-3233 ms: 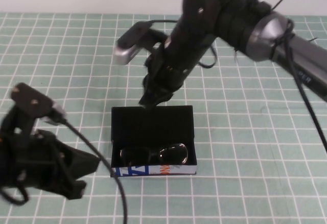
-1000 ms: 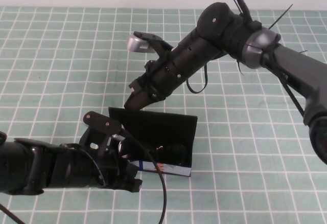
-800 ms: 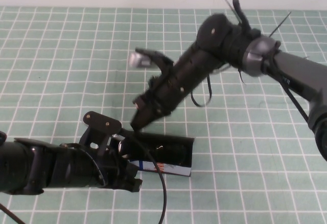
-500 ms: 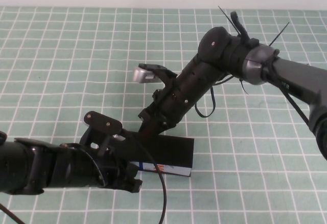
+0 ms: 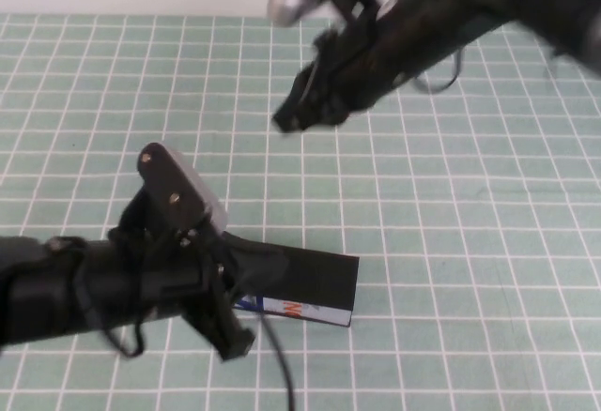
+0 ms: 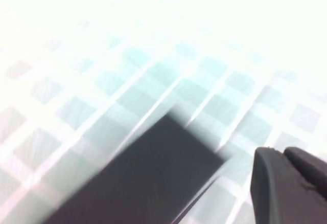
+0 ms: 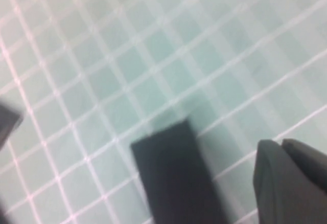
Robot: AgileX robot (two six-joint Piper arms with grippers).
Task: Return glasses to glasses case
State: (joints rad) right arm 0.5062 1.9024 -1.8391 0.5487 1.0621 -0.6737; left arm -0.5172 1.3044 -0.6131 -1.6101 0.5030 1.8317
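Observation:
The glasses case (image 5: 315,277) lies closed on the mat at the front centre, its black lid down and the printed white front (image 5: 293,310) facing me. The glasses are hidden inside it. My left gripper (image 5: 235,339) is shut and empty, raised above the case's left half. In the left wrist view the case (image 6: 148,178) shows as a black slab beside the gripper (image 6: 278,152). My right gripper (image 5: 286,120) is shut and empty, raised well above and behind the case. In the right wrist view a black slab (image 7: 173,175) lies below the gripper (image 7: 278,144).
The green gridded mat (image 5: 470,242) covers the table. My left arm (image 5: 84,284) lies across the front left and covers the case's left end. My right arm (image 5: 441,17) reaches in from the back right. A white wall runs along the far edge.
The right gripper pushed the lid down onto the glasses and the case closed. It has since lifted up and back. The left arm has shifted a little at the case's left end.

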